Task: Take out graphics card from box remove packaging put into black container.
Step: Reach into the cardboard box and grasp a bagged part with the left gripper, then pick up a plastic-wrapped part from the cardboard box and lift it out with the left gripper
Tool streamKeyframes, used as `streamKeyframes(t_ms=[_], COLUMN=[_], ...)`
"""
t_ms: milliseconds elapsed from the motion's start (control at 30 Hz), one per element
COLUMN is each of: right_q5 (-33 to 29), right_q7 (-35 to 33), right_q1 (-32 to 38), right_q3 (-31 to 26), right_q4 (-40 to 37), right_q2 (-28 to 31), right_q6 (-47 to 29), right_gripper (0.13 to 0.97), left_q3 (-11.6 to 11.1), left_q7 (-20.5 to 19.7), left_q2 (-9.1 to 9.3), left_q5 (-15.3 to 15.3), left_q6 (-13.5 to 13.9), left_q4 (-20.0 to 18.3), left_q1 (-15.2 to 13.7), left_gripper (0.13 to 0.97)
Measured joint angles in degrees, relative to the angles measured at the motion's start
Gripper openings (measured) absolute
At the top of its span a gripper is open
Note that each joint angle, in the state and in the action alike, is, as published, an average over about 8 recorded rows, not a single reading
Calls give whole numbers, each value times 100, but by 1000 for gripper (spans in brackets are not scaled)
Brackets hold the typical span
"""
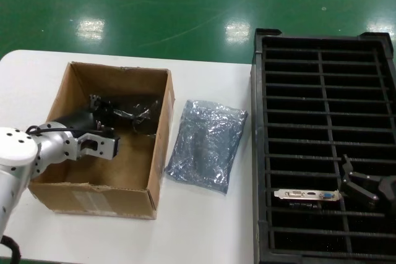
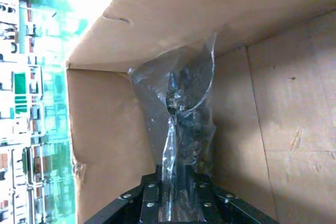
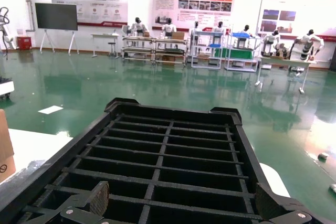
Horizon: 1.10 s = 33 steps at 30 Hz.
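Note:
My left gripper reaches into the brown cardboard box. In the left wrist view it is shut on the dark glossy see-through packaging, which stands on edge against the box's wall. A dark graphics card shows through the bag. In the head view the bag lies at the box's far end. The black container stands at the right. A bare graphics card with a silver bracket sits in one of its near slots. My right gripper is open and empty above the crate, just right of that card.
A paler blue-grey plastic bag lies on the white table between the box and the crate. The right wrist view shows the crate's slots below the open fingers. Green floor lies beyond the table.

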Motion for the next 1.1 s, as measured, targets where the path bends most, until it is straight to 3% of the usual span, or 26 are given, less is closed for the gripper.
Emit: streamKeyframes(t_ms=[200,500,867,1100], right_q5=[0,0,0,0], right_q7=[0,0,0,0], right_q1=[0,0,0,0], right_q3=[0,0,0,0], right_q4=[0,0,0,0], right_q2=[0,0,0,0], right_q6=[0,0,0,0], right_gripper=[966,966,966,966], left_q3=[252,474,596,492], left_q7=[-740,-1523,-2523,-3308], left_q2=[-196,-412,-725,-1052], left_q5=[314,627,1070,1524], left_q6=[-26,-72,-167,-164], left_q4=[-628,-1283,-2197,-3188], left_q1=[230,439,726,1125], left_gripper=[227,152,140,140])
